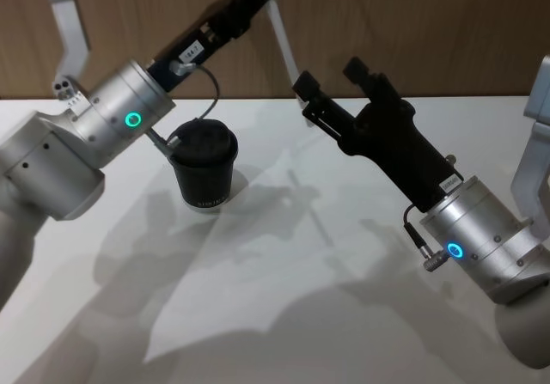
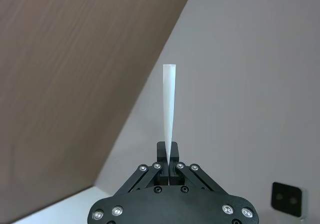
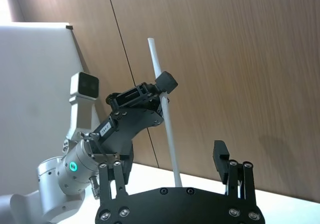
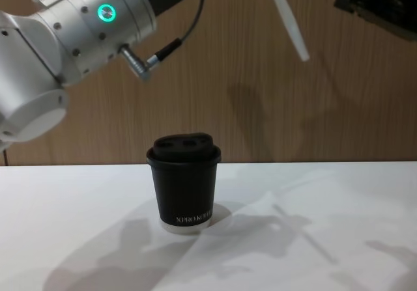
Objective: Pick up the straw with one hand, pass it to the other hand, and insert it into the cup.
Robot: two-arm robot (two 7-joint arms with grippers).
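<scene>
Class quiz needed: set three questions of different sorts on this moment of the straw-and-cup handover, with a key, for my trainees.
1. True or false: the right hand has its fingers open.
2. What grips the straw? A) the left hand B) the right hand C) nothing
3. Fill in: the cup stands upright on the table with its domed lid ___.

Key: 1 true; 2 A; 3 on.
</scene>
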